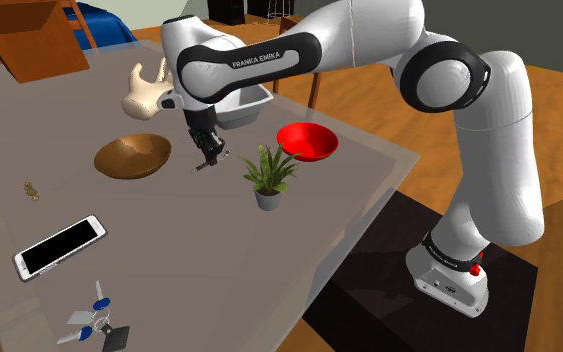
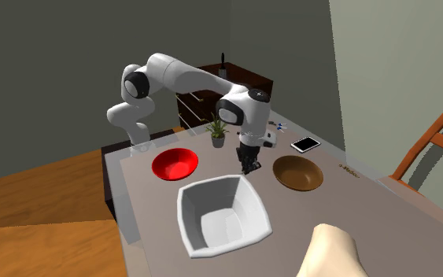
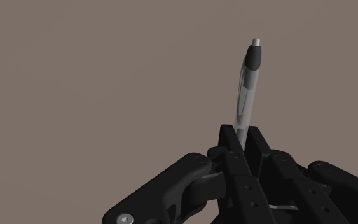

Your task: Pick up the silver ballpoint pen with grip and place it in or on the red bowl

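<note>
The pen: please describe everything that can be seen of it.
The pen is slim, with a silver, partly see-through barrel, a black grip band near its far end and a small silver tip. The shut pincer clasps its barrel between both fingers, so most of it juts out past the fingertips, over the grey-brown table. Whether the tip touches the table cannot be told.

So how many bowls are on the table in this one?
3: a red bowl beside the potted plant, a brown bowl across the end effector from it, and a white square-sided bowl nearest the second exterior camera. None seems hidden.
</note>
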Tool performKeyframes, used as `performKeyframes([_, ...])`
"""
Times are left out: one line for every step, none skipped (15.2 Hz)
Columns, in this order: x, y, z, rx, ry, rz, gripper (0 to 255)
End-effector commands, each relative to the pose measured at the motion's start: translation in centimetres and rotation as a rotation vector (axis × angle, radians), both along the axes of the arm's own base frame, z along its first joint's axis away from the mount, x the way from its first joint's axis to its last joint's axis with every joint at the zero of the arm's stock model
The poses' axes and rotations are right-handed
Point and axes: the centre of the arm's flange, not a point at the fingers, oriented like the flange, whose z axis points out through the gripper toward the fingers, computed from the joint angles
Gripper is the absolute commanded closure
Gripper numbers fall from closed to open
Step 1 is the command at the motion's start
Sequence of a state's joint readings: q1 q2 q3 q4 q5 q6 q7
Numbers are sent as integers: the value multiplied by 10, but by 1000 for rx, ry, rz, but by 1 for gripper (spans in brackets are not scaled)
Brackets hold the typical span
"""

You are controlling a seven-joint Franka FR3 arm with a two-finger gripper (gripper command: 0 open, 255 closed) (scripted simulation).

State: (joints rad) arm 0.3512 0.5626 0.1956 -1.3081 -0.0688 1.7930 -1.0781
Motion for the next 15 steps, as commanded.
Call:
performKeyframes([0,0,7,-1,2,0,255])
performKeyframes([0,0,12,-1,2,0,255])
performKeyframes([0,0,18,-1,2,0,255])
performKeyframes([0,0,23,-1,2,0,255])
performKeyframes([0,0,28,-1,2,0,255])
performKeyframes([0,0,33,-1,2,0,255])
performKeyframes([0,0,39,-1,2,0,255])
performKeyframes([0,0,44,-1,2,0,255])
performKeyframes([0,0,49,-1,2,0,255])
performKeyframes([0,0,54,-1,2,0,255])
performKeyframes([0,0,60,-1,2,0,255])
performKeyframes([0,0,65,-1,2,0,255])
performKeyframes([0,0,70,-1,2,0,255])
performKeyframes([0,0,76,-1,2,0,255])
performKeyframes([0,0,81,-1,2,0,255])
